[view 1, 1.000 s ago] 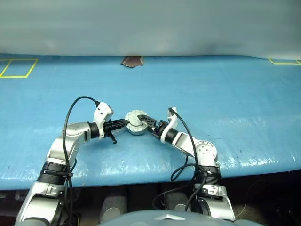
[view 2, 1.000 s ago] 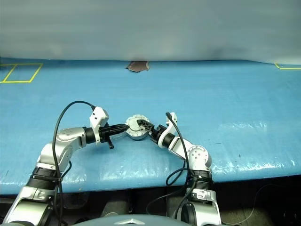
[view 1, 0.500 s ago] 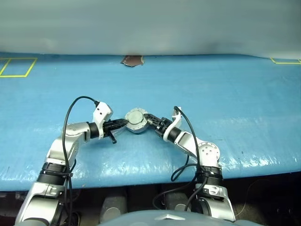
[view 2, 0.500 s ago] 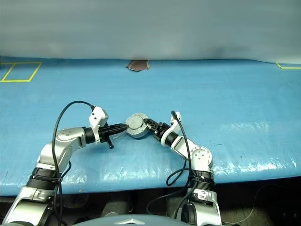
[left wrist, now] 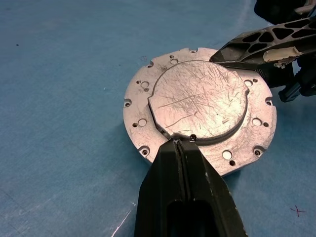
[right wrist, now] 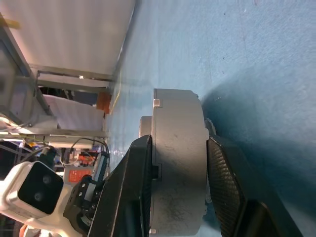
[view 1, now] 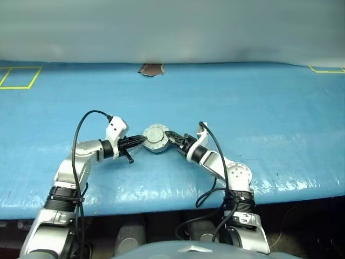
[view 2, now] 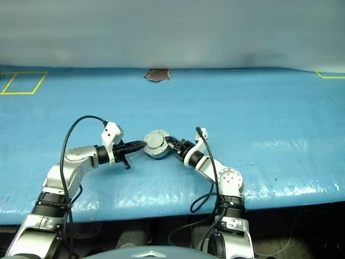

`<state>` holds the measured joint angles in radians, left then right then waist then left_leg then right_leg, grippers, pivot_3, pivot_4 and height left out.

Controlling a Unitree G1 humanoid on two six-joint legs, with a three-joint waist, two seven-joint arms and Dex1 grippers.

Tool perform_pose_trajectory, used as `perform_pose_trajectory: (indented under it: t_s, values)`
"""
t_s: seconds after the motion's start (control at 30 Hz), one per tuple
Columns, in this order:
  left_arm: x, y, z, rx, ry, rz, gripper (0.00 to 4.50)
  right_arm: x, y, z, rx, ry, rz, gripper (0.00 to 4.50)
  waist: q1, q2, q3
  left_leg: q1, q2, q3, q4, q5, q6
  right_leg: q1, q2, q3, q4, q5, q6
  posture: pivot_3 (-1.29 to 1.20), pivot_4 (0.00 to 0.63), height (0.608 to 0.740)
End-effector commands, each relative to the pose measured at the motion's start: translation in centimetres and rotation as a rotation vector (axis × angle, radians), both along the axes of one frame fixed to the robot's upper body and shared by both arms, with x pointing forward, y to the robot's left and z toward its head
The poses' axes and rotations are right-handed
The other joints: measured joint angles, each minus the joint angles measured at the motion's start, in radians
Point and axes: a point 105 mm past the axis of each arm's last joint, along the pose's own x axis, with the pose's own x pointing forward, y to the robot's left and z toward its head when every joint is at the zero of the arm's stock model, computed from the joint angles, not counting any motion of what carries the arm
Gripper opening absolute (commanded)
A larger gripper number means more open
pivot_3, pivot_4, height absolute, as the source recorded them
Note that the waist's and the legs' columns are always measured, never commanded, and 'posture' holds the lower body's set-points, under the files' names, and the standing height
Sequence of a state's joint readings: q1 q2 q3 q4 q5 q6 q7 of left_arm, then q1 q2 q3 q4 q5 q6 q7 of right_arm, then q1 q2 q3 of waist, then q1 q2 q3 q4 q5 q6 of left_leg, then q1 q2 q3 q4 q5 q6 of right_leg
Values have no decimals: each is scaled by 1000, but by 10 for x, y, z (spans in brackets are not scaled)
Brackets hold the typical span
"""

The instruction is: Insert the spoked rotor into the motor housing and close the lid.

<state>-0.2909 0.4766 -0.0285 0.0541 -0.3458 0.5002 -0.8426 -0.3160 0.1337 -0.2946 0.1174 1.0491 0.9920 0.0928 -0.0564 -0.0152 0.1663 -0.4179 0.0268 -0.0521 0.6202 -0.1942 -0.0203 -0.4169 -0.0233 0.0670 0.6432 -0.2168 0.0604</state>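
Note:
The lid [left wrist: 200, 106] is a round disc lying with its pale, scratched silver face up on the motor housing, mid-way between my arms. My left gripper [left wrist: 181, 143] is shut with nothing in it, and its tip touches the disc's near rim. My right gripper [right wrist: 178, 140] comes from the other side and is shut on the housing, one finger [right wrist: 131, 182] on the top face and the other under it. The head view shows the lid [view 1: 154, 138] between the left gripper [view 1: 141, 140] and the right gripper [view 1: 171, 137]. The spoked rotor is hidden.
A brown patch [view 1: 152, 69] lies at the table's far edge. Yellow tape squares mark the far left [view 1: 20, 77] and far right [view 1: 326, 69] corners. Black cables loop off both wrists. The table's front edge runs close below my elbows.
My right gripper's fingers have closed from wide open onto the housing. The left gripper has kept still at the rim.

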Motion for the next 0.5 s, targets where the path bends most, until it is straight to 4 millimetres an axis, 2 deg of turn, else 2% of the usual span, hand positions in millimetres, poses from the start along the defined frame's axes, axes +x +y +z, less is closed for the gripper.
perform_pose_trajectory:
  t_s: [0.03, 0.2, 0.33, 0.5]
  values:
    - [12, 14, 29, -181, -15, 117, 0, -1, 9, 25, 239, -16, -57, 1239, -2, 0, 2, -1, 0, 0, 0, 0, 0, -1, 0, 0, 0, 0, 0, 0, 150, 740]
    - [13, 24, 42, -434, 69, 202, 0, 5, -2, 45, 317, -61, -117, 1239, -10, 1, 3, -11, 0, -1, 1, 0, 0, -10, 2, 0, 1, 5, 7, 0, 150, 740]
    - [2, 22, 49, -668, 124, 172, 0, 8, -6, 66, 349, -121, -140, 1239, -12, 1, 3, -13, 0, -1, 1, 0, 0, -11, 2, 0, 0, 5, 8, 0, 150, 740]
    - [-7, 16, 43, -818, 219, 171, 1596, 10, -8, 82, 359, -157, -154, 1239, -11, 1, 3, -13, 0, -1, 2, 0, 0, -11, 2, 0, 1, 5, 8, 0, 150, 740]
